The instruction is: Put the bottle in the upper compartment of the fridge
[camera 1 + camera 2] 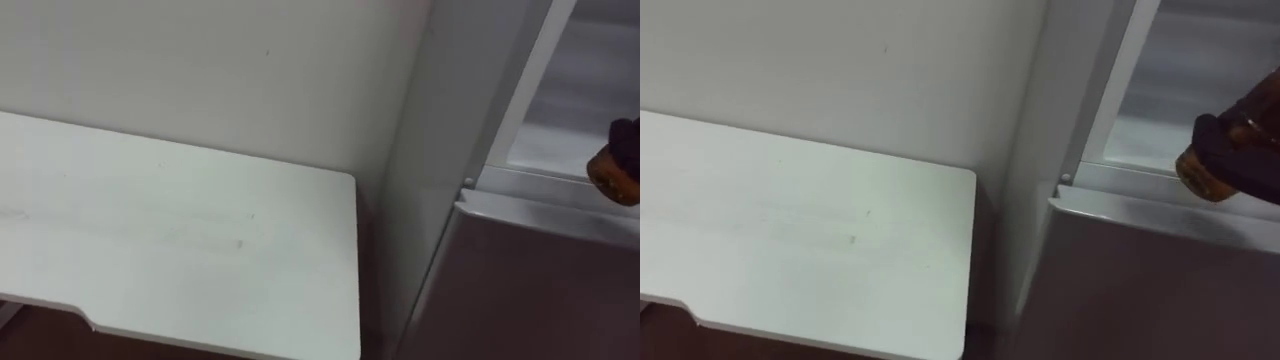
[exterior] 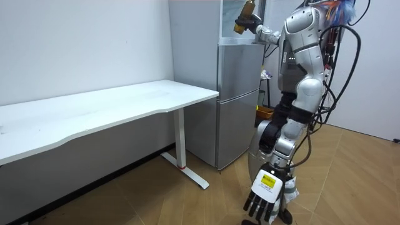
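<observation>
We find the white table standing on the wooden floor, the silver fridge just beside it at three o'clock.

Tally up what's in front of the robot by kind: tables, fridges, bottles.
Tables: 1, the white rectangular table
Fridges: 1, the tall grey metal fridge
Bottles: 1, the brown bottle, gripped in the right robot hand
Total: 3
</observation>
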